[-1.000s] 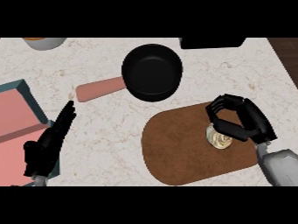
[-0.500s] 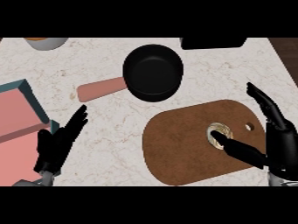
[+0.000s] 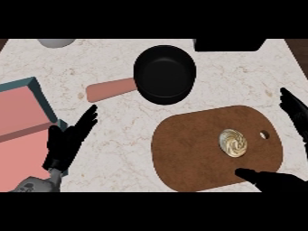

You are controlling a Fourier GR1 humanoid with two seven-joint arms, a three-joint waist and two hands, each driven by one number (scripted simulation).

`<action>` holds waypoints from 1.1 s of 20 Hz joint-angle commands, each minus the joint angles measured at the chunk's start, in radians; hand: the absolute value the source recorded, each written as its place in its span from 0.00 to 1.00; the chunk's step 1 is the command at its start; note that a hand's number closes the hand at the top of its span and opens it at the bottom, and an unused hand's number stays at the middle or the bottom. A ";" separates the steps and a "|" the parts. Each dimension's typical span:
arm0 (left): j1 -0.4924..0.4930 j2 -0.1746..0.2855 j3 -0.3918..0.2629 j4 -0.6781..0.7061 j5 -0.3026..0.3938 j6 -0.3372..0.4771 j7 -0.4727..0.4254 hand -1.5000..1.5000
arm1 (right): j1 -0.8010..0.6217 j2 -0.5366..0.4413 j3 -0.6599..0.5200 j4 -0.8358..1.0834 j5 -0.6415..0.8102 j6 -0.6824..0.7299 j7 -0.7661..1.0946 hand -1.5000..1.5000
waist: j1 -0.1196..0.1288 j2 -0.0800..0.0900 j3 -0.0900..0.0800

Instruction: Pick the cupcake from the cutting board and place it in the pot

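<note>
Cupcake (image 3: 233, 142) still on cutting board (image 3: 183, 153), ungrasped: right robot hand (image 3: 303, 119) has pulled back w/ fingers spread wide, holding nothing. Pot (image 3: 164, 74) empty; re-approach needed. Left robot hand (image 3: 68, 143) open, idle.

Even, perhaps overhead light; faint shadows

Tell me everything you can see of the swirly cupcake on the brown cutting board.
The small round cupcake, seen from above, has tan-gold frosting in a spiral swirl. It stands upright on the right part of the brown rounded cutting board, just left of its small hole. Only the board touches it; the black right hand is open nearby, apart from it.
</note>
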 commanded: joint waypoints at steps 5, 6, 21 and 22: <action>-0.035 -0.018 0.032 0.081 -0.001 -0.066 -0.042 0.50 | -0.119 0.024 0.027 0.083 -0.078 0.112 0.295 0.00 | 0.021 0.006 0.001; -0.023 -0.011 0.018 0.037 -0.015 -0.051 -0.010 0.50 | -0.126 0.010 0.032 0.102 -0.102 0.153 0.300 0.00 | 0.024 0.005 0.002; -0.029 -0.072 0.106 0.029 -0.091 -0.095 0.023 0.50 | -0.055 0.051 -0.068 0.393 -0.011 0.324 -0.010 0.00 | 0.014 0.002 0.002; -0.057 -0.094 0.111 0.129 -0.096 -0.108 -0.020 0.50 | -0.065 0.032 -0.101 0.432 -0.028 0.348 -0.049 0.00 | 0.012 0.003 0.002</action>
